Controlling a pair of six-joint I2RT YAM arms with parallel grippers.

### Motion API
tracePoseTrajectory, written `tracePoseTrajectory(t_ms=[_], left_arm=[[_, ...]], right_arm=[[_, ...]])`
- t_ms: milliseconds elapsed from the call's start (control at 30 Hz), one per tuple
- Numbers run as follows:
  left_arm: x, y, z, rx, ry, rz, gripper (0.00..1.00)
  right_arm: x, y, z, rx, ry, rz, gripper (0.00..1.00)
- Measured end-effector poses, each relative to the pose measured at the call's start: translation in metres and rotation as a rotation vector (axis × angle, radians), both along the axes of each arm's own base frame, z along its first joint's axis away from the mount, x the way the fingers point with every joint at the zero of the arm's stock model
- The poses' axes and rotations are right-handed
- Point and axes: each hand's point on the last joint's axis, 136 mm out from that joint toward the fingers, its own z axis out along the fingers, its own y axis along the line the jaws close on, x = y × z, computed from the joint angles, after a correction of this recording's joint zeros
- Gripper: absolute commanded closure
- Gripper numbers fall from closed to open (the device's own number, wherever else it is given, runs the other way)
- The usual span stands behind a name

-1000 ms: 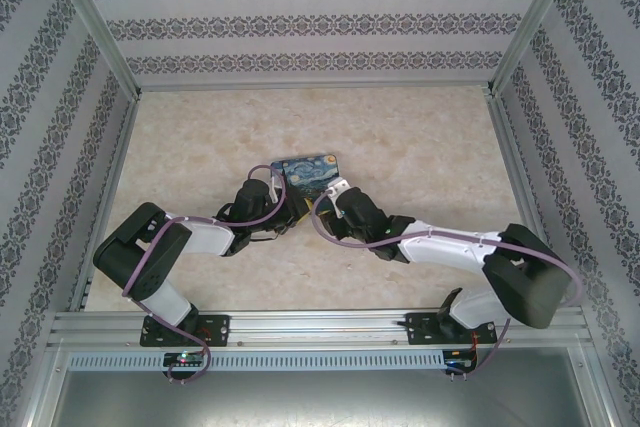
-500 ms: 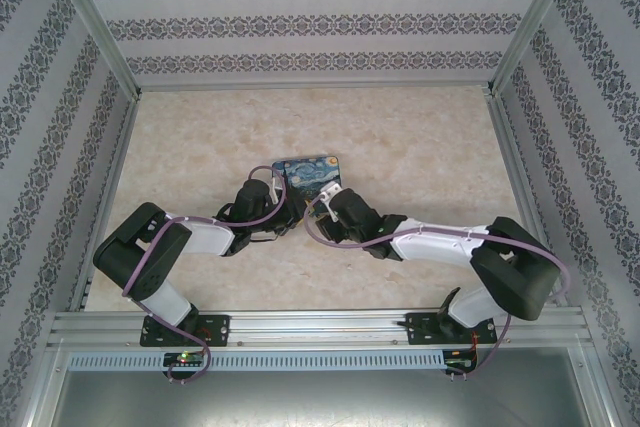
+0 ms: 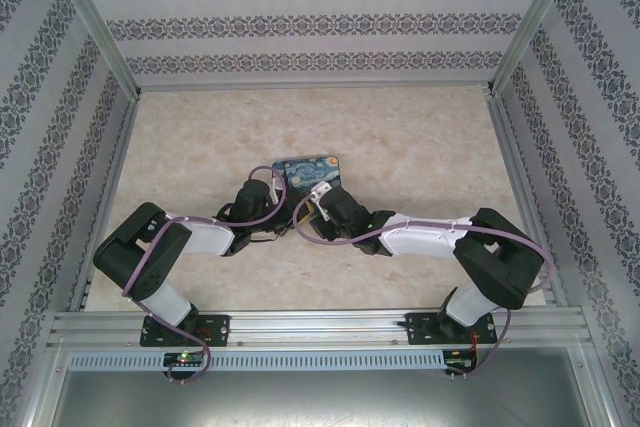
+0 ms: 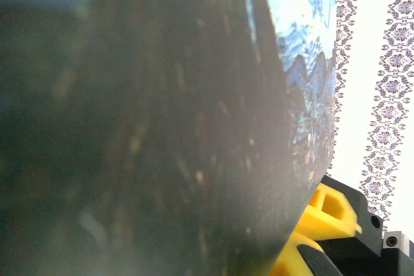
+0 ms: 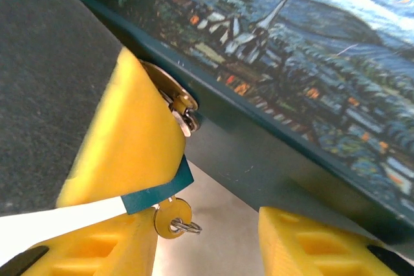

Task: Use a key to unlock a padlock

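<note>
From above, you see the padlock [image 3: 308,171] lying on the table [image 3: 430,137] just toward 12 o'clock from its middle; the left gripper [image 3: 281,197] meets it from 7 o'clock, the right gripper [image 3: 321,205] from 5 o'clock. At the left wrist, the lock's dark side sits hard against the lens with one yellow finger [image 4: 326,214] at 5 o'clock; those jaws are closed down and look clamped on the lock. At the right wrist, the jaws stand part open with bare table between them; the key [image 5: 157,193] shows its blue head under the 9 o'clock finger [image 5: 129,153], a brass ring [image 5: 173,216] dangling below, close to the keyhole [image 5: 173,98]. I cannot tell whether the blade is seated. Your risk: with the jaws this loose, the key could tilt or drop, and a sideways push could skid the lock.
</note>
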Motion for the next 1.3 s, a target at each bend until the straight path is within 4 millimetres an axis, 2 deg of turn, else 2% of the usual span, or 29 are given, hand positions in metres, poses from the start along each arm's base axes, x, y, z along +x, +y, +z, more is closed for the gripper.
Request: tracePoseTrajectory(t_ms=[167, 367, 767, 900, 1167, 1300], left_arm=[[0.000, 0.000, 0.000, -0.001, 0.000, -0.002, 1.00], [0.000, 0.000, 0.000, -0.001, 0.000, -0.002, 1.00], [0.004, 0.002, 0.002, -0.001, -0.010, 0.013, 1.00], [0.004, 0.002, 0.002, 0.000, -0.010, 0.014, 1.00], [0.004, 0.001, 0.004, -0.008, -0.014, 0.008, 1.00], [0.004, 0.001, 0.004, -0.008, -0.014, 0.009, 1.00]], right_arm=[[0.000, 0.000, -0.002, -0.004, 0.004, 0.000, 0.56], [0.001, 0.002, -0.003, -0.004, 0.008, 0.001, 0.63], [0.000, 0.009, -0.001, 0.052, 0.073, 0.038, 0.99], [0.000, 0.009, 0.000, 0.106, 0.124, 0.053, 1.00], [-0.002, 0.008, 0.006, 0.354, 0.382, 0.062, 1.00], [-0.002, 0.007, 0.008, 0.424, 0.457, 0.046, 1.00]])
